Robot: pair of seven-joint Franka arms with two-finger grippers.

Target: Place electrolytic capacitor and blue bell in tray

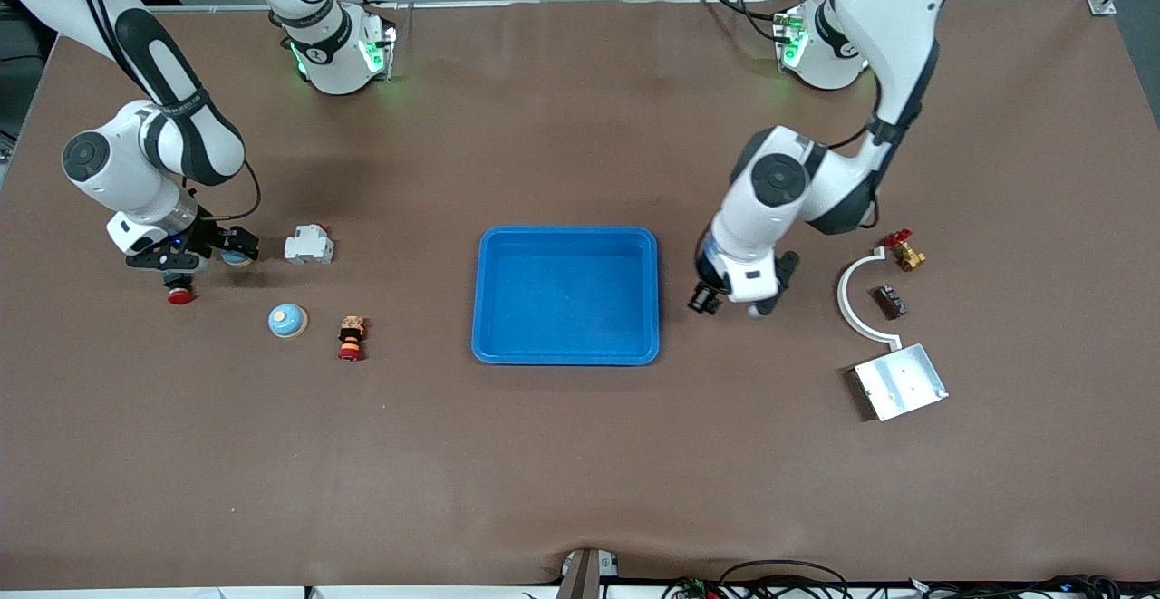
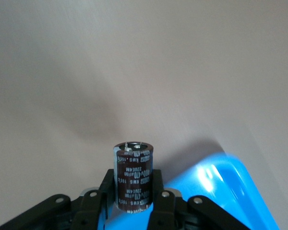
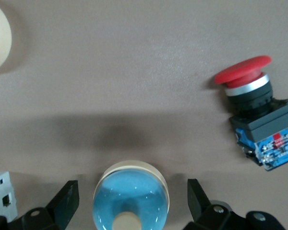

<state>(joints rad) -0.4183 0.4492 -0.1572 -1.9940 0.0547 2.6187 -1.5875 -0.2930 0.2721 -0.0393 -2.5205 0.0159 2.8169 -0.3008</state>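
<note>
left pincer [image 2: 133,201] clamped on the dark brown cylindrical electrolytic capacitor [image 2: 133,178], airborne just beside the bright blue rectangular plastic tray [image 1: 566,295], at its rim toward the left arm's end. carry it over the tray's middle and lower before letting go. right pincer [image 3: 133,203] gapes wide around the pale blue domed bell [image 3: 130,197], well apart from the tray; centre, then close.

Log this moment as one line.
left gripper: shut on capacitor, beside tray | right gripper: open around blue bell
</note>
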